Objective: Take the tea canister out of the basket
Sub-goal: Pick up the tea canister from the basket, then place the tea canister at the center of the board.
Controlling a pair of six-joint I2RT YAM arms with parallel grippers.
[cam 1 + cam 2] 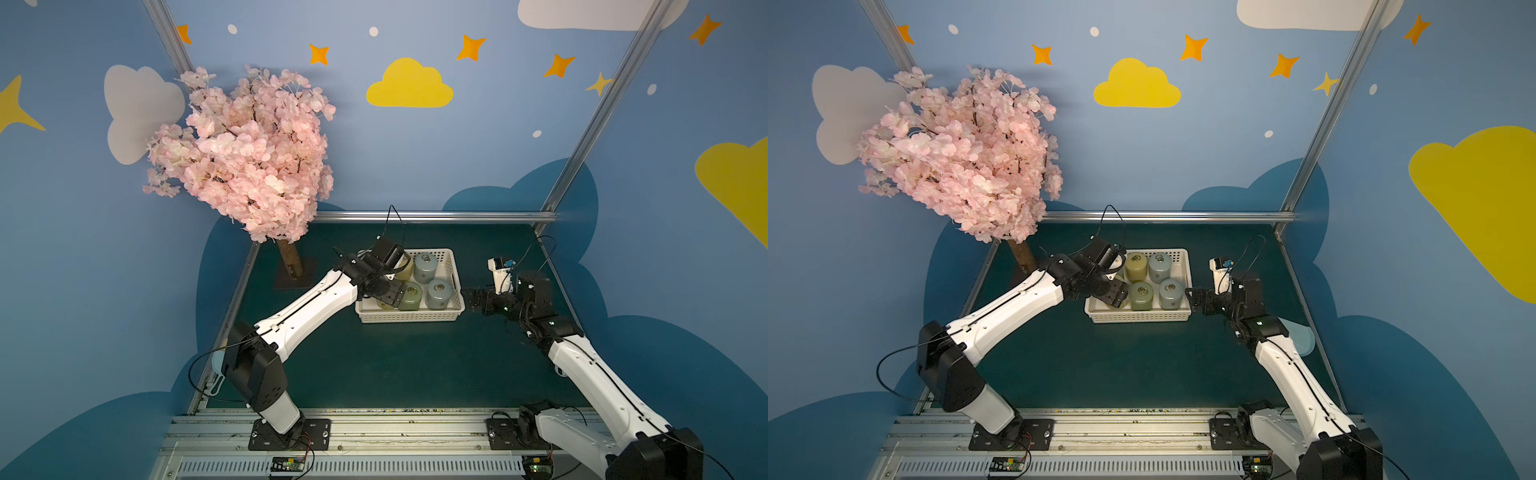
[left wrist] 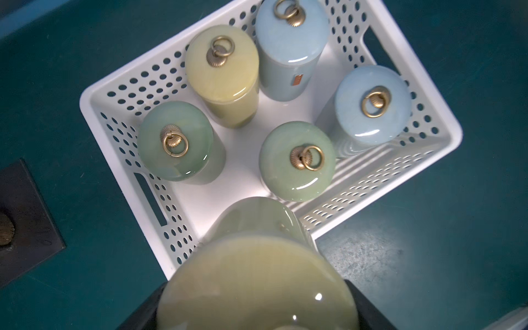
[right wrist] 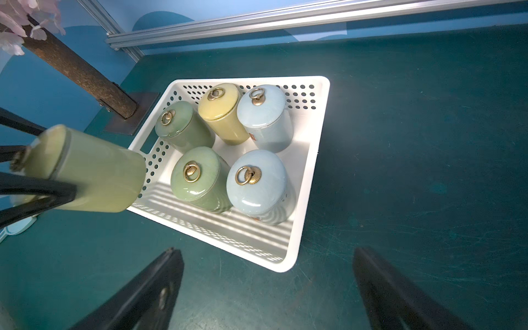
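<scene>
- My left fingers point(image 1: 390, 297) are pinching a yellow-green tea canister point(image 3: 94, 177) around its body. The right wrist view shows a black finger pressed against its side.
- That canister is raised off the floor of the white basket point(image 1: 409, 318). It hangs above the corner nearest the left arm, with its base higher than the rim.
- In the left wrist view, looking down past the canister, I see the basket's corner directly beneath it. I judge it lifted but not carried clear of the basket.
- Five other canisters stand upright inside, each with a brass ring on its lid: a yellow canister point(image 2: 221, 64), a green canister by the handle slot point(image 2: 175, 141), a second green canister point(image 2: 297, 161), a far blue canister point(image 2: 291, 37) and a near blue canister point(image 2: 373, 104).
- The spot under the raised canister is bare basket floor.
- My right fingers point(image 1: 471, 300) are spread wide and hold nothing. They hover just beside the basket's far short side, above the dark green counter point(image 1: 415, 365).
- Progress, as I judge it: the grasp and lift are done. What is left is moving the canister sideways past the rim, setting it on open counter and letting go.
- None of the canisters stands on the counter outside the basket.
</scene>
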